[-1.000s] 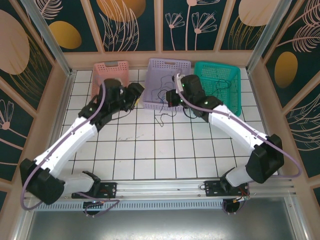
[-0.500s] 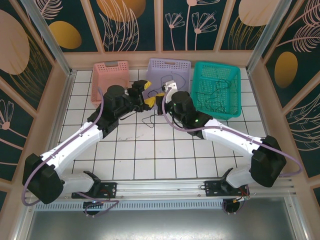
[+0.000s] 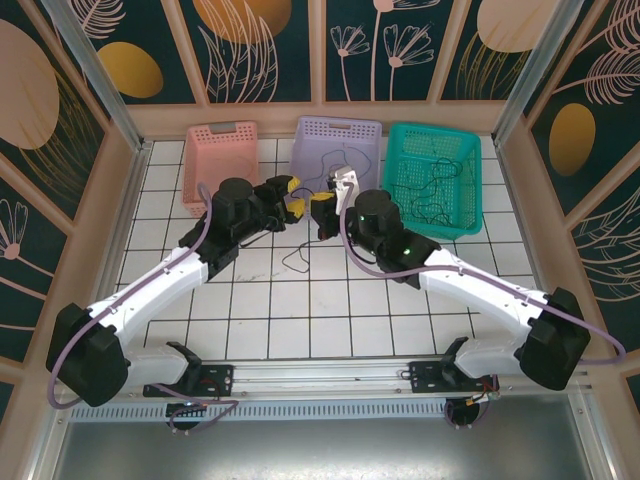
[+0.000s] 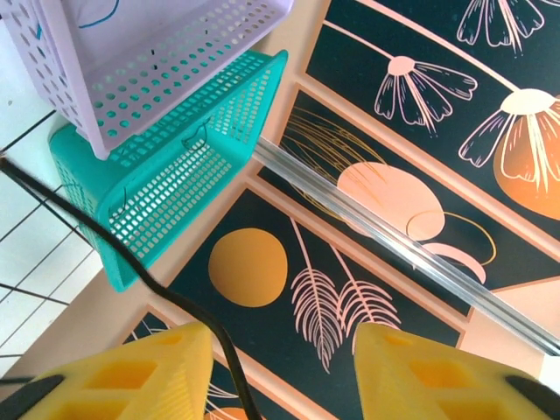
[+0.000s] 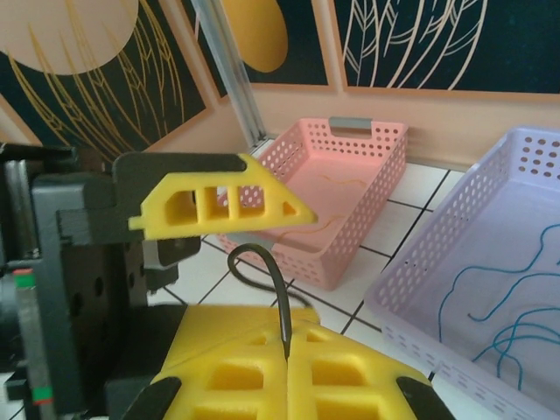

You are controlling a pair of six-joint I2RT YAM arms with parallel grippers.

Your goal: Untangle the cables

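Note:
My right gripper (image 5: 287, 346) is shut on a thin black cable (image 5: 278, 289) that arches up out of its yellow fingertips and drops away behind them. From above, that cable (image 3: 296, 256) dangles in a loop down to the white tiles below both grippers. My left gripper (image 4: 282, 337) faces the right gripper (image 3: 318, 207) tip to tip, just left of it. Its jaws stand apart, and the black cable (image 4: 131, 267) runs between them, close against one yellow finger (image 4: 166, 376). More thin cables lie in the purple basket (image 3: 305, 160) and the teal basket (image 3: 470, 185).
Three baskets line the back wall: pink (image 3: 200, 165), purple and teal. Blue cables (image 5: 490, 297) lie on the purple basket's floor. Both grippers hover just in front of the purple basket, over the tiled table (image 3: 300, 310).
Both grippers have shifted a little and are still tip to tip. The right one carried the black cable along. The left jaws are narrower than half a second ago.

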